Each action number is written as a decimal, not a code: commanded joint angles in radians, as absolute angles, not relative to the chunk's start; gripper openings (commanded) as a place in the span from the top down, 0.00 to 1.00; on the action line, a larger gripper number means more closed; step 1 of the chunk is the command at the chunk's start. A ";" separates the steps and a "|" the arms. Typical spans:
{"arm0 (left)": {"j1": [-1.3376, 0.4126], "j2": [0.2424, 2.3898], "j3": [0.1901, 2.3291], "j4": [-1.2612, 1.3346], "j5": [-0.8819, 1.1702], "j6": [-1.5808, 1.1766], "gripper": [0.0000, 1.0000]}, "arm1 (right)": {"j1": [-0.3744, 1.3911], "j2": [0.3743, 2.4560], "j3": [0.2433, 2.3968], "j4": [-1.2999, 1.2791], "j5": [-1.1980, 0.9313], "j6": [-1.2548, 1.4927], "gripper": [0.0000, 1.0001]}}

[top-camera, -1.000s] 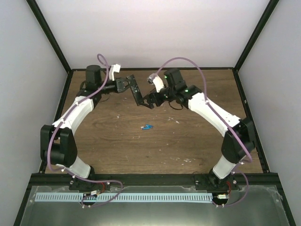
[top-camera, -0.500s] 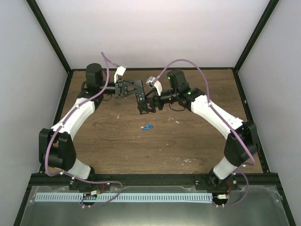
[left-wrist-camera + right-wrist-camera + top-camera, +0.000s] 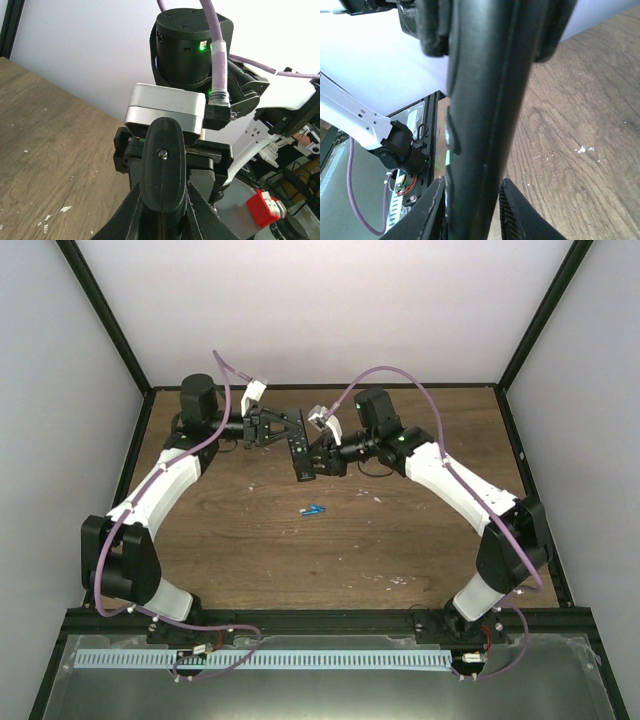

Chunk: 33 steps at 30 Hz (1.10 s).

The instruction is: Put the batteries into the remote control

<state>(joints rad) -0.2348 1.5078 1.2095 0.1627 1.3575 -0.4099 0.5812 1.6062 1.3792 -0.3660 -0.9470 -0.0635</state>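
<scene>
The remote control [image 3: 298, 452] is a slim black bar held in the air over the back middle of the table. My left gripper [image 3: 284, 430] is shut on its far end; the left wrist view shows the remote's rounded end [image 3: 162, 170] wedged between the fingers. My right gripper [image 3: 313, 462] has come in from the right around the remote's near end. In the right wrist view the remote [image 3: 480, 100] fills the gap and both pads sit against its sides. The batteries [image 3: 314, 510], tiny blue cylinders, lie on the wood below, apart from both grippers.
The wooden table [image 3: 250, 540] is fenced by a black frame, with white walls behind and at the sides. A metal tray [image 3: 330, 680] with a white slotted strip runs along the near edge by the arm bases. Purple cables loop above both wrists.
The left gripper turned the remote and carried it slightly right. The right gripper moved left around the remote's near end and its fingers closed in on it.
</scene>
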 commanded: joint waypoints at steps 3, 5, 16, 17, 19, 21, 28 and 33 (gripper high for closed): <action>-0.242 1.483 1.221 0.153 1.377 -0.374 1.00 | 0.583 1.615 1.415 -0.371 -0.969 -0.072 0.88; -0.242 1.486 1.223 0.136 1.369 -0.363 0.95 | 0.583 1.615 1.418 -0.371 -0.970 -0.070 0.93; -0.236 1.500 1.229 0.102 1.286 -0.351 0.60 | 0.583 1.606 1.421 -0.386 -0.847 -0.062 0.99; -0.229 1.500 1.227 0.102 1.268 -0.354 0.59 | 0.583 1.602 1.420 -0.388 -0.816 -0.058 0.99; -0.202 1.492 1.211 0.113 1.201 -0.390 0.57 | 0.583 1.599 1.417 -0.396 -0.732 -0.055 0.99; -0.166 1.475 1.185 0.149 1.087 -0.465 0.57 | 0.583 1.596 1.416 -0.410 -0.612 -0.053 0.99; -0.126 1.441 1.170 0.033 0.686 -0.697 0.57 | 0.640 1.595 1.429 -0.442 -0.102 -0.129 0.99; -0.140 1.424 1.190 -0.114 0.529 -0.849 0.57 | 0.736 1.629 1.427 -0.380 0.293 -0.190 0.99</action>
